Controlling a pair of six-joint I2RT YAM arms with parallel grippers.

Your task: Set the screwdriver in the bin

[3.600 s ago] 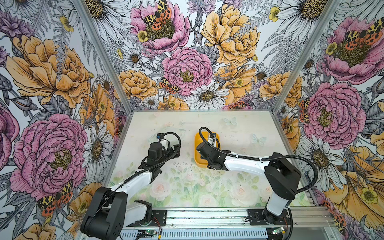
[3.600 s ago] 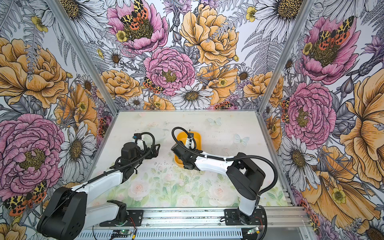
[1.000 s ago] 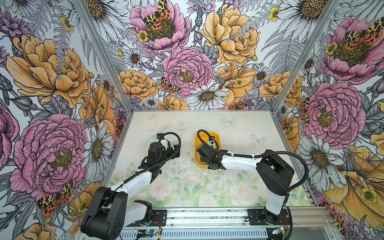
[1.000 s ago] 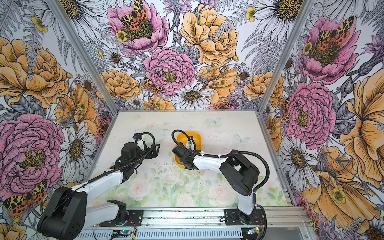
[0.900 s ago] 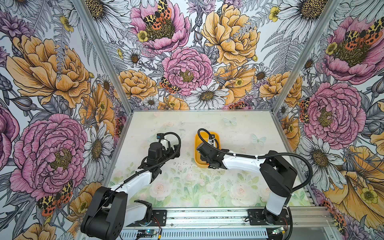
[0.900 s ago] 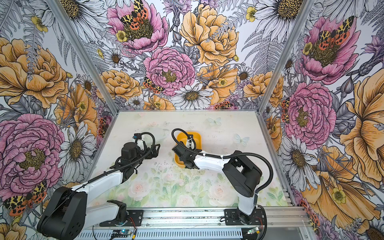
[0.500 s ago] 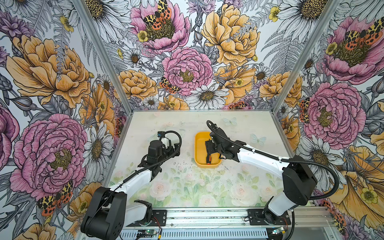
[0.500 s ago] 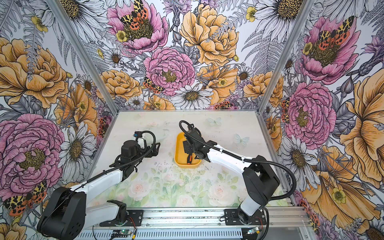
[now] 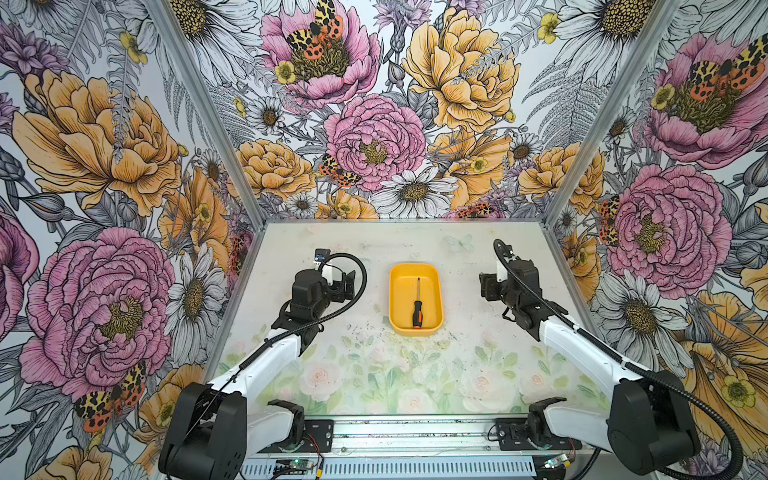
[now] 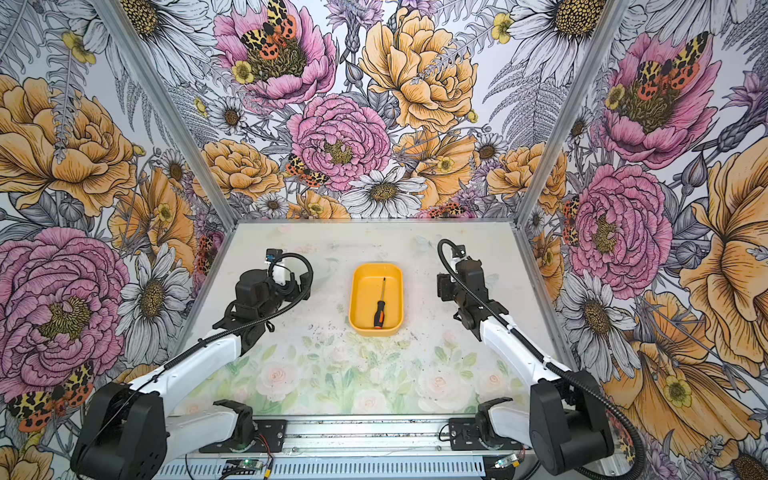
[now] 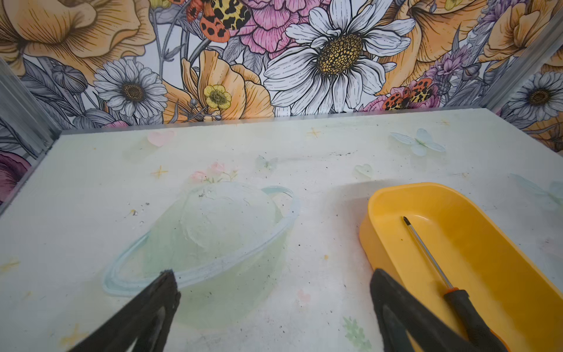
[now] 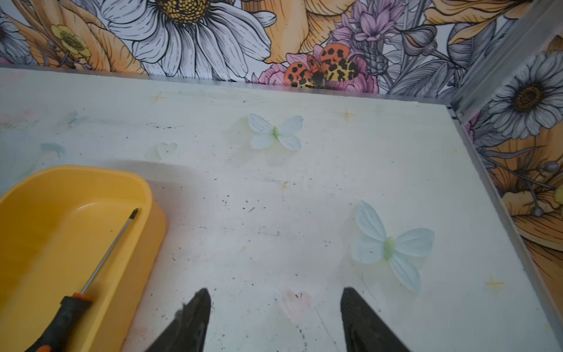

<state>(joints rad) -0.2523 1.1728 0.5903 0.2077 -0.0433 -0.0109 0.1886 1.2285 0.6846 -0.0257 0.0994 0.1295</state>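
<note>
The yellow-orange bin (image 9: 402,291) (image 10: 365,297) stands mid-table in both top views. The screwdriver (image 9: 417,309) (image 10: 380,307) lies flat inside it, with the black-and-orange handle towards the front and the thin shaft pointing to the back. My left gripper (image 9: 348,286) (image 10: 301,289) hangs open left of the bin, holding nothing. My right gripper (image 9: 485,286) (image 10: 442,289) hangs open right of the bin, also holding nothing. The left wrist view shows the left gripper (image 11: 273,275) over bare table beside the bin (image 11: 493,243) and screwdriver (image 11: 467,315). The right wrist view shows the right gripper (image 12: 275,292), bin (image 12: 39,231) and screwdriver (image 12: 62,318).
Floral walls close in the table at the back and on both sides. A metal rail (image 9: 415,434) with both arm bases runs along the front. The tabletop carries only flat printed pictures, such as pale butterflies (image 12: 391,245) and a ringed planet (image 11: 210,231).
My right gripper has drawn away from over the bin to its right side, and the screwdriver now lies uncovered in the bin. The left arm has barely moved.
</note>
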